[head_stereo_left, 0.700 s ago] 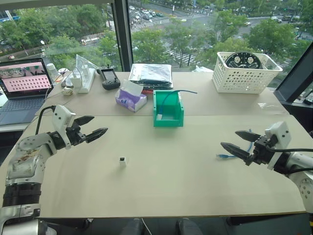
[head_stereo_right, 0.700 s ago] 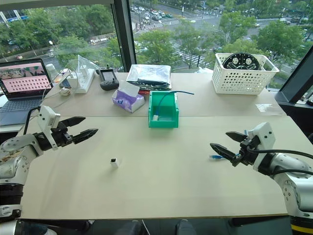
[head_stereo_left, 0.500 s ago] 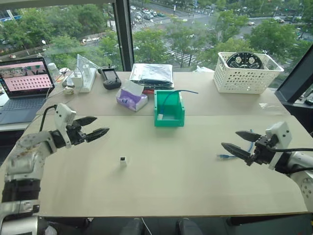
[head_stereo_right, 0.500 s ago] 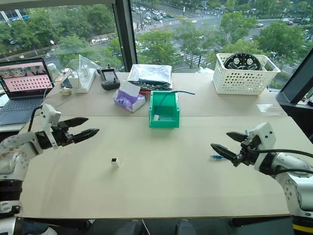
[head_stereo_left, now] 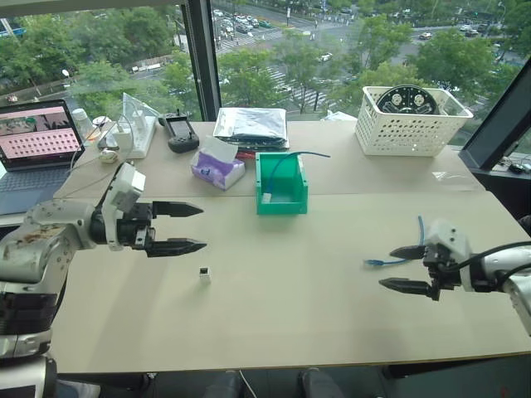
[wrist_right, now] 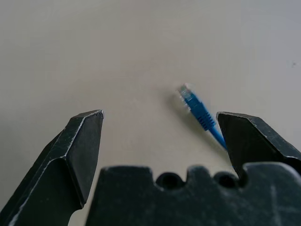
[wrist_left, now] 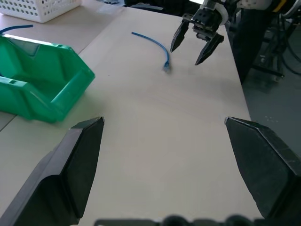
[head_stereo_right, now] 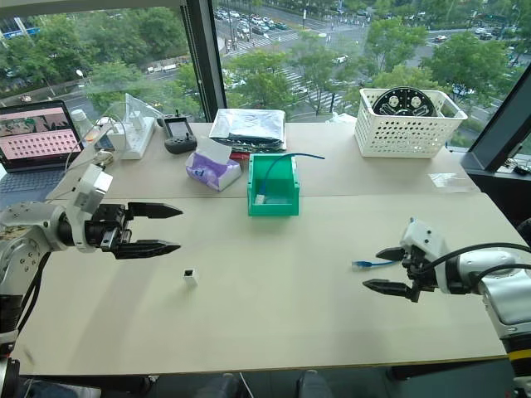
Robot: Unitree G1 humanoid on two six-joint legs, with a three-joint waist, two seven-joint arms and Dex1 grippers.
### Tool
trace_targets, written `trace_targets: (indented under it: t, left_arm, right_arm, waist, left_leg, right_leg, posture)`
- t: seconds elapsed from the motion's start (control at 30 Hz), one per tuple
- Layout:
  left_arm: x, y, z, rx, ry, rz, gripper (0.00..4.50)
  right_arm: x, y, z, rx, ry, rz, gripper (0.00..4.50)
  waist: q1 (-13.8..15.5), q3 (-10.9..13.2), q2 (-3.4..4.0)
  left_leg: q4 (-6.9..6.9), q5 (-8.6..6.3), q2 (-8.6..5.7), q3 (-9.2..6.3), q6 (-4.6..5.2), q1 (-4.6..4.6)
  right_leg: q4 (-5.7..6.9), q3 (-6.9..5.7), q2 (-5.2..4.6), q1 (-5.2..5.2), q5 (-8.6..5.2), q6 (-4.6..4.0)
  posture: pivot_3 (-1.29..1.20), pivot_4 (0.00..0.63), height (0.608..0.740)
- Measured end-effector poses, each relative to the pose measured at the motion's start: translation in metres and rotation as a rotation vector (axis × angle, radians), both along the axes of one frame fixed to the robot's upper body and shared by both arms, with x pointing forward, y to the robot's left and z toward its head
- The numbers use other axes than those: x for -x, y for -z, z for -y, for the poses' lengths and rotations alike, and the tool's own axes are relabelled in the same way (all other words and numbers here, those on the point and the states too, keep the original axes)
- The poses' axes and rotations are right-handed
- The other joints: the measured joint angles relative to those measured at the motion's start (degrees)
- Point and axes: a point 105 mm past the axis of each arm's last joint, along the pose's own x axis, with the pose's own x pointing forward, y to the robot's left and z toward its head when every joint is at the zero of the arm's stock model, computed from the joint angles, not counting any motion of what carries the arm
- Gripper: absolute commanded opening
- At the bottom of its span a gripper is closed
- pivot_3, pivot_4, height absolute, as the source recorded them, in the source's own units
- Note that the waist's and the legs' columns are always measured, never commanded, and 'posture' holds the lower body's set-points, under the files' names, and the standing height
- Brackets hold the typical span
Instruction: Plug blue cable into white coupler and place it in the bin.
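- Grippers first, both hanging above the tabletop (head_stereo_left: pixel 315 315) and both empty; right gripper (head_stereo_right: pixel 384 269) on the right side, fingers spread wide, tips pointing in toward the middle of the table
- blue cable (head_stereo_right: pixel 371 264) lying flat on the table just beside that right gripper, its clear plug end toward the centre; in the right wrist view the plug (wrist_right: pixel 187 92) sits between the two spread fingers but touches neither
- left gripper (head_stereo_left: pixel 187 227) over on the left side, fingers wide apart too, aimed across the table toward the right
- white coupler (head_stereo_left: pixel 203 274) alone on the table, just below and in front of the left fingertips, untouched; well apart from the cable
- bin (head_stereo_left: pixel 280 185) further back, centre of the table, green, cut-away front facing us; a second blue cord (head_stereo_left: pixel 300 155) arcs out over its back rim
- tissue pack (head_stereo_left: pixel 217 168) just left of the bin; white lattice basket (head_stereo_left: pixel 410 124) at the far right; laptop (head_stereo_left: pixel 37 135) at the far left, screen lit
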Motion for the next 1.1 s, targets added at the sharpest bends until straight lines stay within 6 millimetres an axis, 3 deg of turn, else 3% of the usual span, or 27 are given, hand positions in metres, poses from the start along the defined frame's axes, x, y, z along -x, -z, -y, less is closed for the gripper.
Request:
trace_targets:
  t: [0.17, 0.37, 0.5, 0.8, 0.87, 0.93, 1.0, 1.1]
  left_arm:
    - [0.012, 0.009, 0.002, -0.029, 0.003, -0.034, 4.43]
    - [0.011, 0.008, -0.009, -0.070, -0.056, -0.042, 4.43]
    - [0.010, 0.007, -0.012, -0.077, -0.078, -0.037, 4.43]
    - [0.008, 0.014, -0.024, -0.139, -0.161, -0.054, 4.43]
    - [0.007, 0.014, -0.023, -0.140, -0.159, -0.054, 4.43]
    - [0.007, 0.014, -0.022, -0.143, -0.156, -0.053, 4.43]
    - [0.005, 0.013, -0.020, -0.149, -0.149, -0.046, 4.43]
    - [0.003, 0.014, -0.020, -0.172, -0.149, -0.027, 4.43]
  right_arm:
    - [-0.023, 0.005, 0.001, 0.054, -0.029, 0.060, 4.46]
    - [-0.035, 0.020, -0.003, 0.081, -0.066, 0.046, 4.46]
    - [-0.041, 0.021, -0.001, 0.094, -0.077, 0.030, 3.38]
    - [-0.035, 0.024, 0.007, 0.098, -0.081, -0.012, 0.32]
    - [-0.037, 0.023, 0.006, 0.108, -0.088, -0.008, 0.03]
    - [-0.040, 0.020, -0.004, 0.115, -0.112, -0.002, 0.03]
    - [-0.043, 0.019, -0.028, 0.091, -0.170, -0.001, 0.03]
    - [-0.041, 0.015, -0.082, 0.046, -0.317, 0.027, 0.03]
  waist:
    - [-0.1, 0.0, -0.01]
    - [0.2, 0.0, 0.02]
    - [0.2, 0.0, 0.02]
    - [0.5, 0.0, -0.01]
    - [0.4, 0.0, -0.01]
    - [0.3, 0.0, -0.01]
    - [-0.2, 0.0, -0.02]
    - [-1.2, 0.0, 0.01]
  left_leg:
    - [0.00, 0.04, 0.04, 0.03, -0.05, 0.10]
    - [0.00, 0.04, 0.00, 0.01, -0.06, 0.09]
    - [0.00, 0.04, 0.01, 0.00, -0.06, 0.14]
    - [0.00, 0.04, 0.00, -0.05, -0.06, 0.28]
    - [0.00, 0.04, 0.01, -0.04, -0.06, 0.28]
    - [0.00, 0.04, 0.04, -0.04, -0.07, 0.28]
    - [0.00, 0.05, 0.10, 0.00, -0.09, 0.27]
    - [0.00, 0.06, 0.11, -0.02, -0.11, 0.26]
  right_leg:
    - [0.00, -0.01, 0.04, 0.05, 0.01, -0.01]
    - [0.01, 0.01, 0.05, 0.04, 0.03, -0.05]
    - [0.00, 0.01, 0.06, 0.09, 0.03, -0.05]
    - [0.02, -0.01, 0.06, 0.24, 0.03, -0.05]
    - [0.04, -0.01, 0.08, 0.23, 0.03, -0.05]
    - [0.07, -0.01, 0.10, 0.21, 0.03, -0.05]
    - [0.08, 0.02, 0.17, 0.12, 0.07, -0.12]
    - [0.35, 0.06, 0.20, -0.01, 0.08, -0.14]
  posture:
    - [0.00, 0.150, 0.728]
    - [0.00, 0.150, 0.728]
    - [0.00, 0.150, 0.728]
    - [0.00, 0.150, 0.728]
    - [0.00, 0.150, 0.728]
    - [0.00, 0.150, 0.728]
    - [0.00, 0.150, 0.728]
    - [0.00, 0.150, 0.728]
